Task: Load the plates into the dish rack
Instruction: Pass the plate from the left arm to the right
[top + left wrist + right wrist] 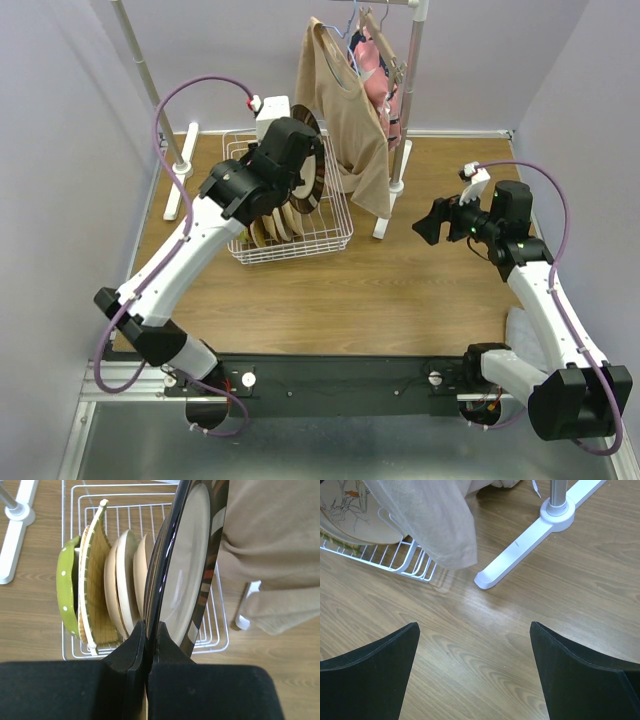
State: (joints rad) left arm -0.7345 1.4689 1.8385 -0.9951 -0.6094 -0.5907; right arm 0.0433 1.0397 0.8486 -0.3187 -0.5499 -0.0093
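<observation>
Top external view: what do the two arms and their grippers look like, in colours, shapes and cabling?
Both the left arm and right arm have white tubular links with black joint housings and black wrists. A purple cable loops along each. The right gripper has broad matte black fingers tapering to tips.

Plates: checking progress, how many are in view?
7: lime dotted plate, two woven squares, three pale round plates standing in the rack; dark-rimmed plate in the left gripper. Overlap may hide more.
</observation>
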